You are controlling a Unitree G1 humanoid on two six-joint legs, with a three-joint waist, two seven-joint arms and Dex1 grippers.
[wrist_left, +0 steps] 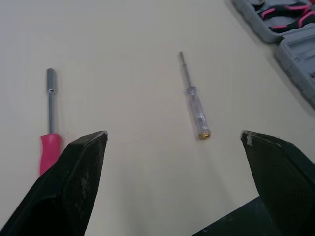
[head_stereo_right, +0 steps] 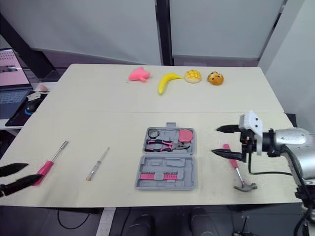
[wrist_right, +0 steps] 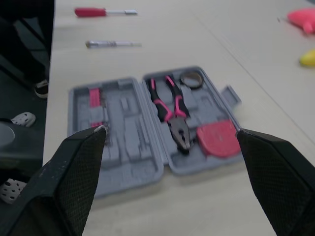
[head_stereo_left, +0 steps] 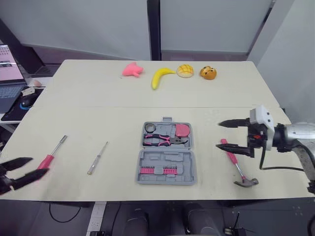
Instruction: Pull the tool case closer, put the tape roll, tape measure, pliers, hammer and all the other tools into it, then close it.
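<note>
Partly done. Nearest, the left claw [head_stereo_left: 39, 165] gapes empty beside the red-handled driver [head_stereo_left: 51, 155]; a clear screwdriver [head_stereo_left: 97, 158] and the hammer [head_stereo_left: 238, 167] also lie loose on the surface [head_stereo_left: 98, 98]. The right claw [head_stereo_left: 219, 134] hangs spread and empty by the hammer's handle. Mid-surface, the open tool case [head_stereo_left: 163, 160] holds pliers [head_stereo_left: 160, 141], tape roll [head_stereo_left: 150, 128] and tape measure [head_stereo_left: 182, 130].
</note>
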